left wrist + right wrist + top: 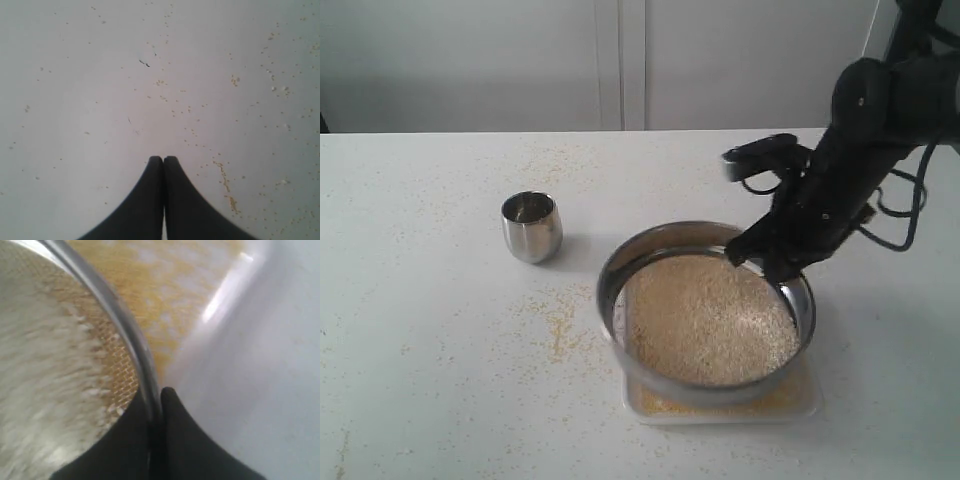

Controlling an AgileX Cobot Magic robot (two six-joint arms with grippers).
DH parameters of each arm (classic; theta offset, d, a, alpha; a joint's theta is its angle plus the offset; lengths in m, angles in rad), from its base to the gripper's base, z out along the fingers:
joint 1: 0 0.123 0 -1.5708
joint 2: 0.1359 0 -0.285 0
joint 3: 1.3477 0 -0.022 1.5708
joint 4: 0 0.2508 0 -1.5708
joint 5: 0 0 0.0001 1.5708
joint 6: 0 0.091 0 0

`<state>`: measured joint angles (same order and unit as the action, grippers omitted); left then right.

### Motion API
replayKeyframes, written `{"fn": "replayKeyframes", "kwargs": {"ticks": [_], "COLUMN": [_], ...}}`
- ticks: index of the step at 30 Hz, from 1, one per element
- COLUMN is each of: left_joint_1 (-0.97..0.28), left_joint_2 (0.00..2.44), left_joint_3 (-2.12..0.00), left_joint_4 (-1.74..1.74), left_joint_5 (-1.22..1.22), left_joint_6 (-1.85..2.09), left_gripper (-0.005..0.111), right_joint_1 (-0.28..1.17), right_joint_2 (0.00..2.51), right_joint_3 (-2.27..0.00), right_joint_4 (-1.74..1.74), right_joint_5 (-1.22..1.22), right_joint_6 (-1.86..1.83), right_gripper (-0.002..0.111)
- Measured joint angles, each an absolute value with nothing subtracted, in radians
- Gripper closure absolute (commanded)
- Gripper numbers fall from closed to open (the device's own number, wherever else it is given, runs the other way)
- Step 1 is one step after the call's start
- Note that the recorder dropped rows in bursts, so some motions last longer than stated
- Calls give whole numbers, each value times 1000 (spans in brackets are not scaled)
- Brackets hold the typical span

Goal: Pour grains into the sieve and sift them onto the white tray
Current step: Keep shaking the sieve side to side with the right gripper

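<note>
"What has the right claw (pixel 156 401) got hold of?"

"The sieve (pixel 107 302); its two black fingers pinch the steel rim, one inside, one outside."

"And in the sieve?"

"Pale grains (pixel 40 370) heaped on the mesh, rather blurred; finer yellow grains (pixel 165 290) lie scattered on the white tray (pixel 225 305) beneath; the table (pixel 270 390) shows beyond."

We've got a flat white table top (pixel 410 400). Directly on it: a small rounded stainless-steel cup (pixel 532 227), upright, left of a flat rectangular white plastic tray (pixel 808 402) in the exterior view. Loose tiny yellow grains (pixel 560 330) lie scattered between and around them.
</note>
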<state>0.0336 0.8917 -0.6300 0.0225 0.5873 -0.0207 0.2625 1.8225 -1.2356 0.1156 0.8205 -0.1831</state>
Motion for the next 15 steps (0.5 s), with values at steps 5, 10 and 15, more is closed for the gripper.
{"fn": "replayKeyframes", "kwargs": {"ticks": [5,10,15], "left_joint_1": [34,34,34], "left_joint_2": [892,892,892], "left_joint_3": [-630,-630,-630], "left_joint_4": [22,22,22], "left_joint_5": [587,587,587], "left_joint_6": [-21,-21,-21], "left_gripper": [107,107,107], "right_joint_1": [226,249,227], "right_joint_2": [1822,1819,1810], "right_joint_3": [-1240,-1238,-1247], "right_joint_4": [55,34,146], "right_joint_5": [765,828,765], "right_joint_6": [-141,-69,-265], "right_gripper": [108,108,108]}}
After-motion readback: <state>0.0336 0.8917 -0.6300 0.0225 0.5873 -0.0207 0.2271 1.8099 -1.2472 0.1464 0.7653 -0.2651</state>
